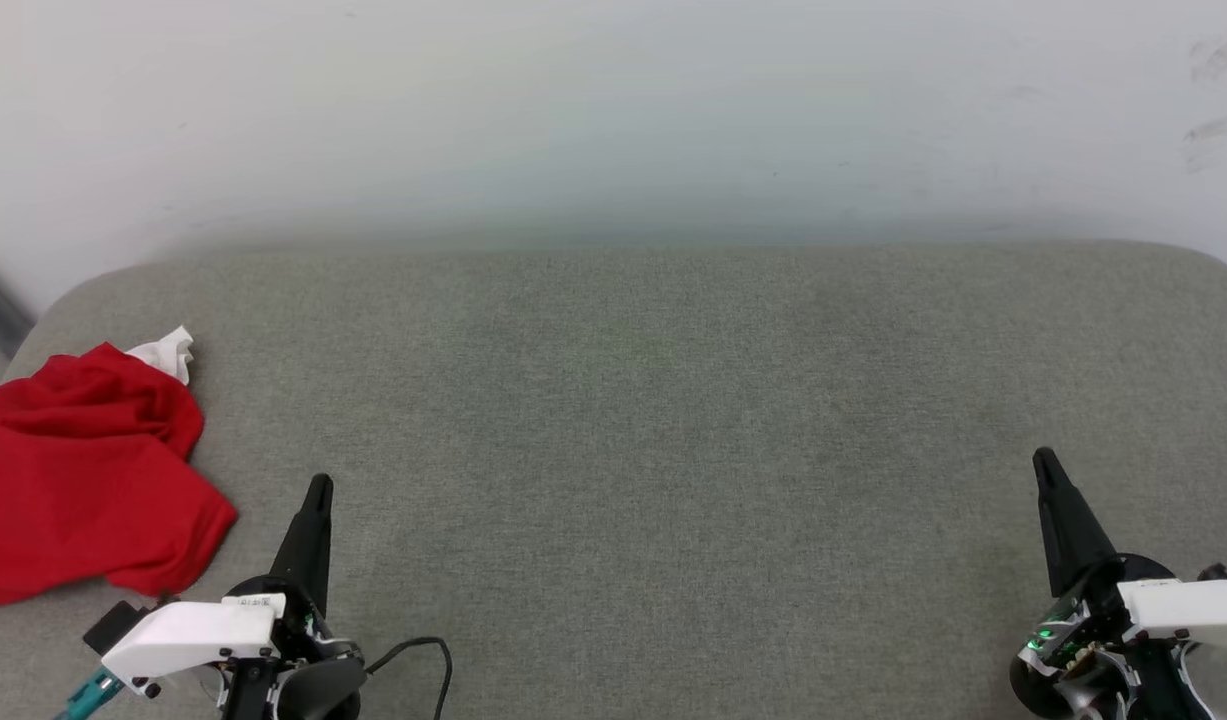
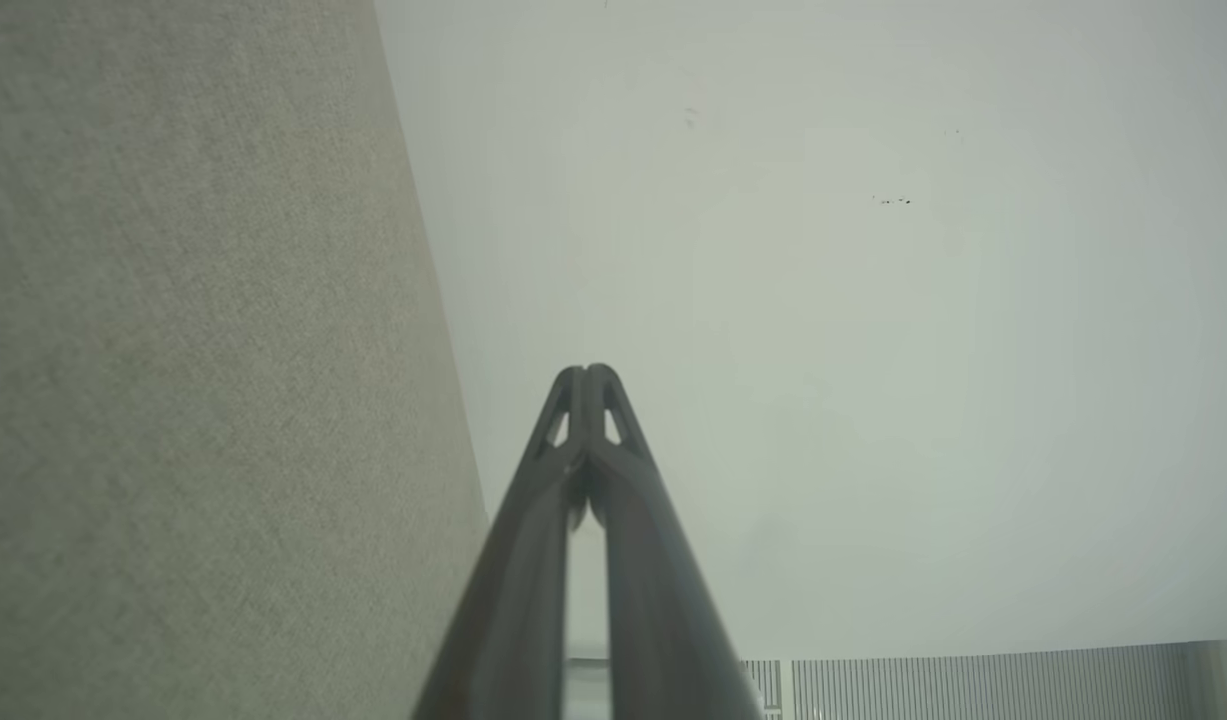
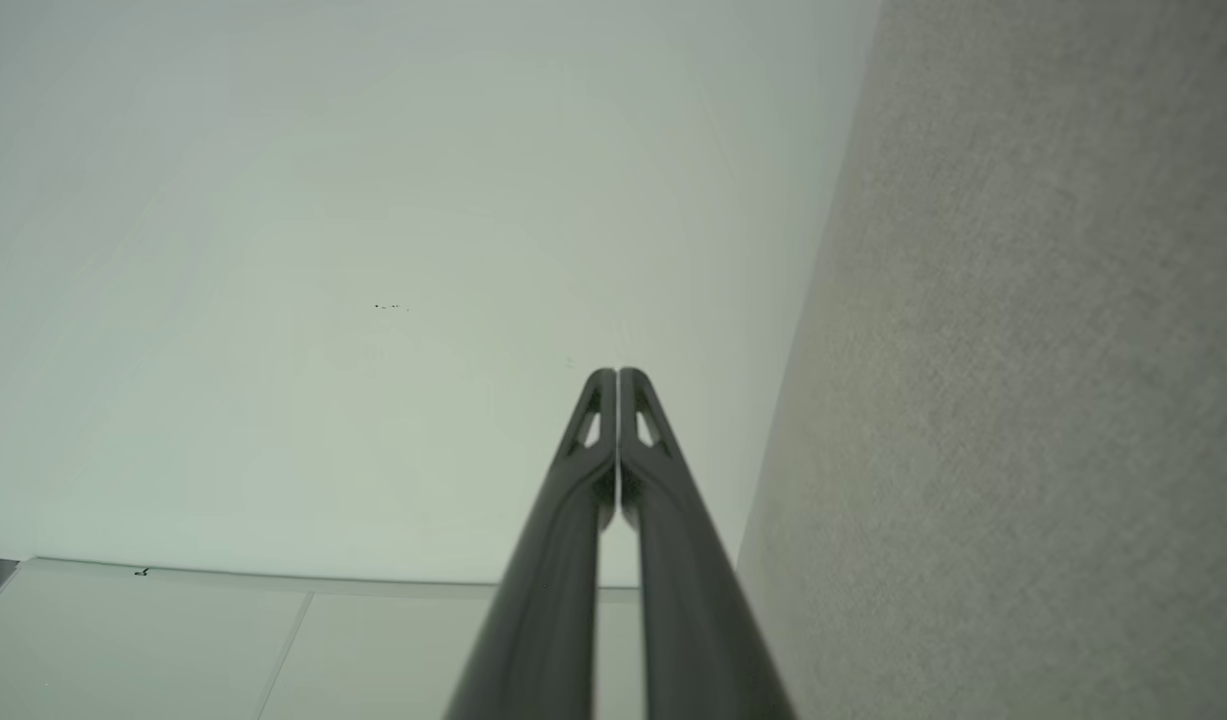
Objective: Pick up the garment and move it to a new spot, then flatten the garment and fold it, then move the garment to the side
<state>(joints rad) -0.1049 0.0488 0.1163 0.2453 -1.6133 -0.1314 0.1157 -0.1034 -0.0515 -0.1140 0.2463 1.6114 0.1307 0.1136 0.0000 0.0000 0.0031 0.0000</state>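
Left gripper (image 1: 319, 487), lower left of the head view: both dark fingers pressed together into one point, nothing between them. Right gripper (image 1: 1044, 460), lower right: same, shut and empty; the wrist views confirm the tips meet on each arm.

Garment (image 1: 78, 480) lies as a crumpled red heap at the far left of the grey fabric surface (image 1: 673, 400), up and to the left of the left gripper and just beside it, not touching. It is well apart from the right gripper, so the left arm is plainly the nearer one. No clean long axis in the heap; it runs loosely near-to-far, with a scrap of white sleeve (image 1: 165, 352) at the far end. No print is visible.

Edges: the heap sits against the surface's rounded left corner and runs off the picture's left side, so its outer part is hidden. Open room is to the right — the whole middle of the surface is bare, up to the pale wall (image 1: 613, 120).

Judgement: pickup not yet begun; the left fingers must open first, then reach left.
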